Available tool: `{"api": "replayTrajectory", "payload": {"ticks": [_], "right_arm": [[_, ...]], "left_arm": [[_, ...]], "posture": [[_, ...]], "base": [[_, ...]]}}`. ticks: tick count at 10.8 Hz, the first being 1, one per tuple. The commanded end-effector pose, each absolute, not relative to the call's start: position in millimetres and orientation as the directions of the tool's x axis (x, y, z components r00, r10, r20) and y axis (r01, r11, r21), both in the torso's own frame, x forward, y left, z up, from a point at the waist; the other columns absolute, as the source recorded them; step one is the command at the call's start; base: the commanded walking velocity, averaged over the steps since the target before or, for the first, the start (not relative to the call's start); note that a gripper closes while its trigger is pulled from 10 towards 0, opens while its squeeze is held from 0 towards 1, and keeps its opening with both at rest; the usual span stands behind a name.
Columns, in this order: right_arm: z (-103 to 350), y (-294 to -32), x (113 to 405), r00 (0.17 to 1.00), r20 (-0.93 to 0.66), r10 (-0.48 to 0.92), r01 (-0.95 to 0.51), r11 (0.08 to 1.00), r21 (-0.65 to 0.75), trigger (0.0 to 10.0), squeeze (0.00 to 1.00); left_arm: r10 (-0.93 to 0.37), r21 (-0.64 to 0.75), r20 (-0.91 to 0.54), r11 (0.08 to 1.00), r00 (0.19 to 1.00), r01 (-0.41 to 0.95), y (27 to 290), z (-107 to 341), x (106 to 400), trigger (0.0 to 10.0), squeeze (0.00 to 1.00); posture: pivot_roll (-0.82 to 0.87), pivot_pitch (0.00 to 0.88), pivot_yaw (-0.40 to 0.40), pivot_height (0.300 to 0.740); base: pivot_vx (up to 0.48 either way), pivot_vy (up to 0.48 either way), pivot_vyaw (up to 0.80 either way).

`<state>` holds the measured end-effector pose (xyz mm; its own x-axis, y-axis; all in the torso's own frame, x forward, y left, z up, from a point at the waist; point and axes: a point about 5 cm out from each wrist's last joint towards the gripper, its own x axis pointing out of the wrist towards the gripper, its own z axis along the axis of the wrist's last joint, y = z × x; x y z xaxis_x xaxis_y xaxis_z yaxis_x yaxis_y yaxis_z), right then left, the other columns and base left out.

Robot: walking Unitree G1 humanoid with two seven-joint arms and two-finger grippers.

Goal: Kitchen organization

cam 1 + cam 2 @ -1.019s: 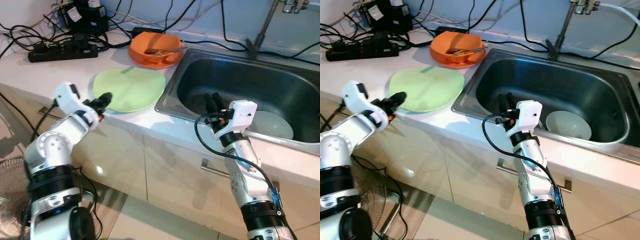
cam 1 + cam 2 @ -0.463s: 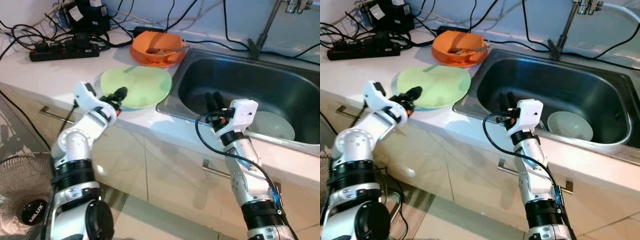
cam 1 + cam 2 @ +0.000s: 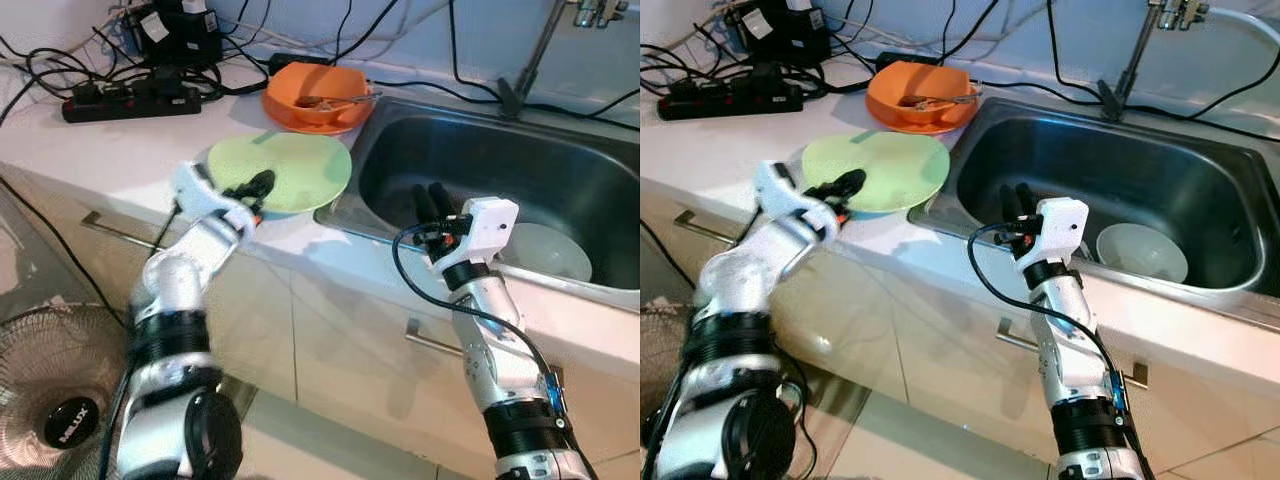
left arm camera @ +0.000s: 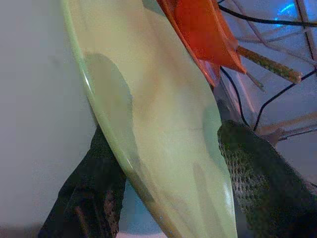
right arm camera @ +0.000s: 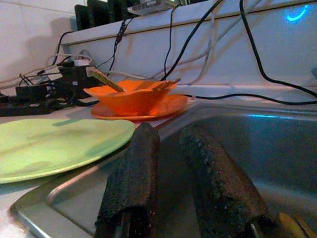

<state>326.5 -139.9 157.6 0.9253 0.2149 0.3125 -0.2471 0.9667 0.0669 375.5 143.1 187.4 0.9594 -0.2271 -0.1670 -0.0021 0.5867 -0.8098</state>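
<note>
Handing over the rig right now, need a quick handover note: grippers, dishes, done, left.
Left gripper: open, fingers straddling the near rim of the round pale green plate on the white counter; not lifted.
Right gripper: open, empty, held over the near edge of the steel sink.
Orange bowl with utensils sits on its orange plate behind the green one. White bowl lies in the sink.
Done: left gripper moved to the green plate. Left: grip, move the dishes.

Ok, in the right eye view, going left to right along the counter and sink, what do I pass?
Power strip → left end effector at the green plate → right end effector → white bowl in the sink.
</note>
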Motion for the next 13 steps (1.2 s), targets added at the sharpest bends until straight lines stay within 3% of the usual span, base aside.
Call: {"api": "replayTrajectory", "payload": {"ticks": [1,5,6,7,13], "right_arm": [[160,-141,329,0.927,0.309,0.213,-0.242,0.969,0.059,10.0,0.0],[160,-141,330,0.927,0.31,0.213,-0.242,0.968,0.059,10.0,0.0],[160,-140,330,0.926,0.31,0.215,-0.245,0.968,0.06,10.0,0.0],[160,-138,330,0.926,0.308,0.219,-0.249,0.967,0.061,10.0,0.0],[168,-143,346,0.923,0.319,0.217,-0.243,0.969,0.046,10.0,0.0]], "left_arm": [[-0.237,-0.807,-0.168,0.591,0.957,0.004,134,191,380,10.0,0.0],[-0.19,-0.804,-0.2,0.592,0.961,-0.05,132,189,389,10.0,0.0],[-0.178,-0.805,-0.216,0.589,0.96,-0.072,132,186,390,7.8,0.0],[-0.168,-0.805,-0.223,0.587,0.96,-0.085,132,184,391,0.0,0.0],[-0.161,-0.798,-0.231,0.595,0.959,-0.093,123,174,393,0.0,0.0]], "posture": [[0.18,0.052,-0.002,0.74],[0.18,0.049,-0.005,0.74],[0.18,0.048,-0.006,0.74],[0.18,0.044,-0.009,0.74],[0.18,0.0,-0.045,0.74]], "base": [[0.0,0.0,0.0],[0.0,0.0,0.0],[0.0,0.0,0.0],[0.0,0.0,0.0],[0.0,0.0,0.0]]}}
